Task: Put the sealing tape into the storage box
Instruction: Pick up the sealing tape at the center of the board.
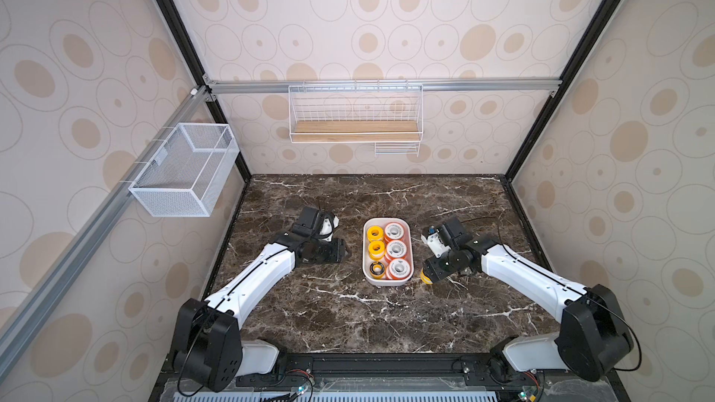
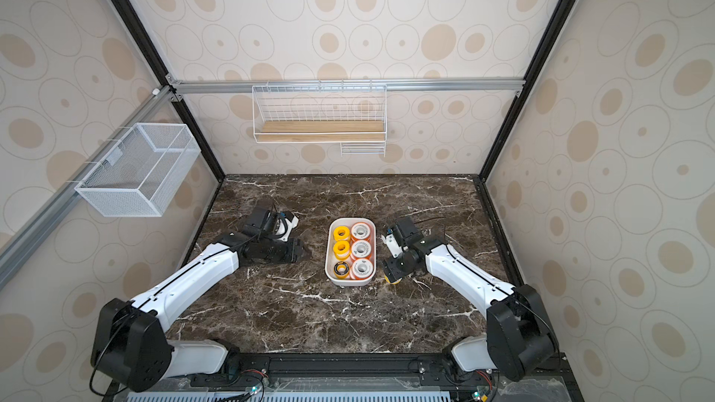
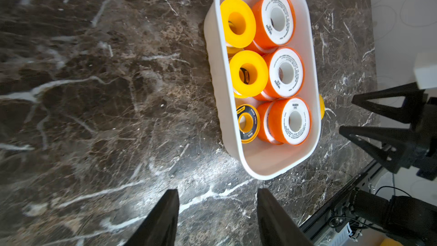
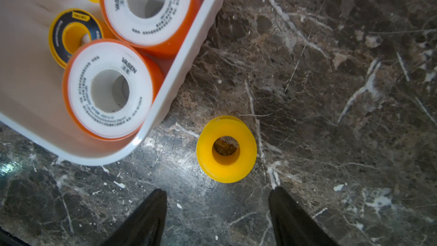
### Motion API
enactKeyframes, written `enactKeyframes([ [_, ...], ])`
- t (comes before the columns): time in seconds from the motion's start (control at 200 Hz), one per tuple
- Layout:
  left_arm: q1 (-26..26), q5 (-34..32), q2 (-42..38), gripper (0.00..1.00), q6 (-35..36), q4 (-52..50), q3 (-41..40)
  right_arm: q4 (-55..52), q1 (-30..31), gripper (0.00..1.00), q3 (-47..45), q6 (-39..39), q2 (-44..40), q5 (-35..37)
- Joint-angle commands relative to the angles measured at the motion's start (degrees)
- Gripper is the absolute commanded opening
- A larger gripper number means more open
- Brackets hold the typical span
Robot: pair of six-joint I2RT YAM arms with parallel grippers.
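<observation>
At centre of marble table point(image 1: 348, 322): storage box point(image 1: 388, 282), sealing tape spools point(image 3: 274, 84) packed inside in two rows. Loose yellow spool point(image 4: 227, 172) flat on table, just beside box at its 4 o'clock. Over it: right gripper point(image 4: 217, 190), jaws apart, empty. At box's 9 o'clock: left gripper point(image 3: 217, 190), jaws apart, empty.

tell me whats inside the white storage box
The storage box holds three orange-rimmed spools, two solid yellow spools and one dark-faced spool; edges of others show beneath them, mostly covered.
</observation>
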Motion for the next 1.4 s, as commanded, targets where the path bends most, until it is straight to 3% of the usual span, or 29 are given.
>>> enactKeyframes([
  [0.0, -0.76, 2.58, 3.27, 0.55, -2.6, 5.99, -0.33, -0.45, -0.24, 0.78, -1.22, 1.76, 0.76, 2.23],
  [0.451, -2.32, 7.96, 14.74, 0.39, -2.98, 12.26, 1.25, 1.86, -0.82, 0.82, 0.97, 2.48, 8.82, -0.14],
  [0.796, -3.16, 10.39, 16.55, 0.33, -3.04, 13.7, 1.69, 4.59, -1.43, 0.81, 0.84, 2.96, 11.4, -1.41],
  [1.047, -3.53, 12.59, 17.36, 0.25, -3.42, 14.5, 2.13, 5.46, -1.92, 0.74, 1.1, 3.41, 13.01, -1.94],
  [1.392, -3.75, 13.7, 18.25, 0.24, -3.95, 14.54, 2.13, 6.56, -3.47, 0.76, 2.24, 4.09, 15.74, -2.2],
])
